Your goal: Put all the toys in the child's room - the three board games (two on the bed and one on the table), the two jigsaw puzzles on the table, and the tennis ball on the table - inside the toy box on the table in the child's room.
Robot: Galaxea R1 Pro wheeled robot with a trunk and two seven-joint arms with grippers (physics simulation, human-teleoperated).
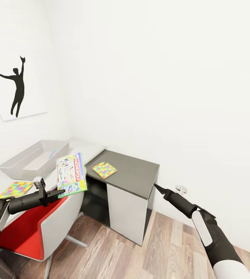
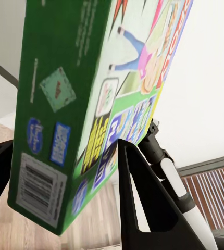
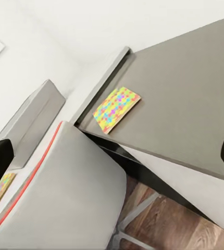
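Observation:
My left gripper (image 1: pixel 59 191) is shut on the lower edge of a board game (image 1: pixel 71 174), a flat green and blue printed box (image 2: pixel 75 104) held tilted above the chair. The light grey toy box (image 1: pixel 22 161) sits behind it on the white table (image 1: pixel 88 146), with a bit of blue print inside. One jigsaw puzzle (image 1: pixel 104 169) lies on the dark grey side desk (image 1: pixel 136 172) and shows again as the puzzle (image 3: pixel 116 108) in the right wrist view. Another puzzle (image 1: pixel 16 189) lies on the white top. My right gripper (image 1: pixel 157 187) is open beside the desk's corner. The tennis ball and bed are out of view.
A red chair with a white shell (image 1: pixel 35 228) stands under my left arm, pushed up to the table. White walls close off the back and right, with a dancer poster (image 1: pixel 18 87) on the left. Wood floor (image 1: pixel 167 240) lies open right of the side desk.

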